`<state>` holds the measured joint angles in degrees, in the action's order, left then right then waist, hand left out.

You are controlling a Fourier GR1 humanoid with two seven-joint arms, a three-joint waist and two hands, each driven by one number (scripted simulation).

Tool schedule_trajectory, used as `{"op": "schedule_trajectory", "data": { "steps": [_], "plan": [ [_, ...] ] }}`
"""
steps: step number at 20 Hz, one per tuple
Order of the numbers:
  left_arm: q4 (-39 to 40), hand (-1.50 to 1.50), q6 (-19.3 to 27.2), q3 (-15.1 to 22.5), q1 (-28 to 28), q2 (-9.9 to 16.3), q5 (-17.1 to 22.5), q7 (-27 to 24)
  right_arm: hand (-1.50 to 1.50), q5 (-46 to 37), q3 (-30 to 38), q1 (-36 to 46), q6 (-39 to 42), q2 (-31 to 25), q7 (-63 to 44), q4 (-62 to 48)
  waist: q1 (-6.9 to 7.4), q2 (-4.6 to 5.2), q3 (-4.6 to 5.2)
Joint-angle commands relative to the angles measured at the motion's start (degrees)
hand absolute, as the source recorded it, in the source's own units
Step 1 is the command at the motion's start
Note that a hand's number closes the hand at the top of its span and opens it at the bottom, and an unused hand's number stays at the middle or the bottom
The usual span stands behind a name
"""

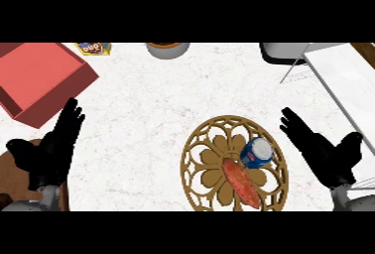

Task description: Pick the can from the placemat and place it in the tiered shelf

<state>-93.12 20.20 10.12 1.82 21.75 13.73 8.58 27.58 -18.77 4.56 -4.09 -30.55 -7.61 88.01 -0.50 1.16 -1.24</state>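
A blue and white can [256, 152] stands on a round brown openwork placemat [205, 144] at the lower middle of the counter. A long red-orange sausage-like item [242, 182] lies on the mat just below the can. The white tiered shelf [344, 79] runs along the right edge, with a wire support at its near side. My right hand [322, 151] is open, fingers straight, to the right of the can and apart from it. My left hand [47, 149] is open at the lower left, far from the mat.
A red open box [40, 79] sits at the upper left. A small yellow and blue packet [93, 48] and a grey bowl [167, 49] stand at the far edge. A dark grey object [282, 50] lies at the upper right beside the shelf.
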Motion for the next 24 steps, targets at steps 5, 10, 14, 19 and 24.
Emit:
{"op": "schedule_trajectory", "data": {
  "steps": [5, 10, 14, 19, 24],
  "plan": [
    [4.0, 0.00, -7.3, -4.6, -2.0, 7.1, 1.7, -1.0, 1.50, -12.5, -3.2, 13.1, -7.8, 7.2, 7.1, 5.5, 2.90, -1.15, 1.36],
    [5.8, 0.00, -7.2, -3.9, -5.1, 6.2, 1.8, -1.3, 1.50, -34.6, -1.5, 7.9, -32.2, 1.9, 4.3, 0.4, -0.29, -1.90, 1.79],
    [11.0, 0.00, -11.1, -6.0, -2.4, 6.4, 3.0, -4.4, -1.50, -46.6, -16.8, 7.7, -39.3, 14.2, -6.2, 5.6, 0.23, -1.38, 1.46],
    [11.2, 0.00, -12.2, -6.7, -4.9, 6.3, 3.2, -5.8, -1.50, -65.0, -19.3, 5.4, -39.4, 11.1, -22.7, 7.9, -0.43, -1.78, 1.55],
    [12.0, 0.00, -13.4, -7.1, -6.3, 6.2, 3.6, -7.1, -1.50, -76.1, -19.1, 6.3, -25.1, 6.1, -38.8, 12.1, -1.15, -2.22, 1.75]
  ]
}}
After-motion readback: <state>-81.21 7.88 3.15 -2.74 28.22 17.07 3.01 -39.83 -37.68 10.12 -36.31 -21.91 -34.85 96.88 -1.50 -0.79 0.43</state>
